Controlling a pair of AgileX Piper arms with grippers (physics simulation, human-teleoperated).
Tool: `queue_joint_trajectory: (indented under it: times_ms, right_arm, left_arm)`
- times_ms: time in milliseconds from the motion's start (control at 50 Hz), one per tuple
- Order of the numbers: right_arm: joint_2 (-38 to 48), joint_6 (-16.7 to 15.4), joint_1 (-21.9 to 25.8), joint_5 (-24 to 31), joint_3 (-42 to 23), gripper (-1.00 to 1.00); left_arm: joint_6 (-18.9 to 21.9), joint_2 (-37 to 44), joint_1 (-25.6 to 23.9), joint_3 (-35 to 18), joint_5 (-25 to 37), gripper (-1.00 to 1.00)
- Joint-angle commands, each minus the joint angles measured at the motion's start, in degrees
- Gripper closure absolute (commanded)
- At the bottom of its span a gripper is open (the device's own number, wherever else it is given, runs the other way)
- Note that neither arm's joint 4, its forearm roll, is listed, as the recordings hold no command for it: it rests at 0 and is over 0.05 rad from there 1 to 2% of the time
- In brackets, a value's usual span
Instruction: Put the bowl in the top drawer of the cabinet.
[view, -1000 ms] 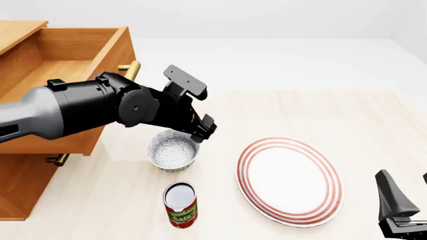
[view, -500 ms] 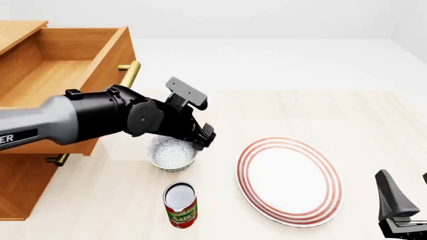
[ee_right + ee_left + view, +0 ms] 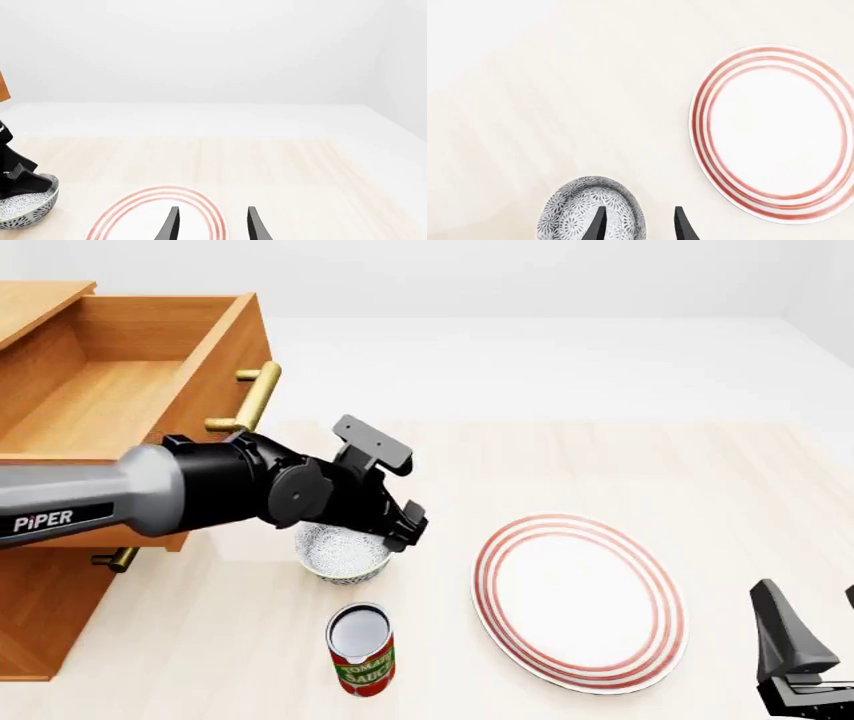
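The speckled bowl stands on the table in front of the cabinet, and it also shows as the bowl in the left wrist view. My left gripper is down at its right rim. It is open, with one finger over the bowl's inside and the other finger outside the rim. The top drawer is pulled out and its brass handle faces the table. My right gripper rests open at the near right, above the plate's edge in its wrist view.
A red-ringed white plate lies to the right of the bowl. A tomato sauce can stands just in front of the bowl. A smaller brass handle sticks out from the lower drawer front.
My left arm has sunk lower and a little nearer, bringing its gripper from above the bowl down to the rim. The bowl, can, plate and right arm have stayed put.
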Motion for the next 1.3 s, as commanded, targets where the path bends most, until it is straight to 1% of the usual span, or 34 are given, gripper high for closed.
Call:
queue_joint_trajectory:
  times_ms: [20,40,340,740,860,1000,1060,1180,1260,1280,1300]
  right_arm:
    - [0.0,0.0,0.0,0.0,0.0,-1.0]
    - [0.0,0.0,0.0,-0.1,0.0,-1.0]
    - [0.0,-0.2,0.0,-0.2,0.0,-1.0]
    - [0.0,-0.3,0.1,-0.3,0.0,-1.0]
    - [0.0,-0.3,0.1,-0.3,0.0,-1.0]
    - [0.0,-0.4,0.1,-0.3,0.0,-1.0]
    - [0.0,-0.4,0.0,-0.4,0.0,-1.0]
    - [0.0,-0.3,0.0,-0.4,0.0,-1.0]
    - [0.0,-0.4,0.1,-0.4,0.0,-1.0]
    - [0.0,-0.4,0.0,-0.4,0.0,-1.0]
    - [0.0,-0.3,0.0,-0.4,0.0,-1.0]
  left_arm:
    - [-0.6,1.8,-0.1,1.1,-2.2,-1.0]
    - [-1.1,1.9,-0.3,1.2,-2.5,-1.0]
    - [-1.2,4.6,-0.1,1.6,-4.3,-1.0]
    - [-1.7,6.0,0.0,2.4,-5.7,-1.0]
    - [-2.3,7.3,-0.1,3.6,-7.3,-1.0]
    - [-2.4,7.7,-0.1,3.6,-7.6,-1.0]
    - [-3.3,7.9,-0.4,3.9,-8.2,-1.0]
    - [-2.7,8.8,-0.3,4.2,-8.8,-1.0]
    - [-3.5,8.8,-0.5,4.1,-9.0,-1.0]
    - [-2.9,8.9,-0.4,4.0,-8.9,-1.0]
    - [-3.6,8.8,-0.7,4.0,-9.0,-1.0]
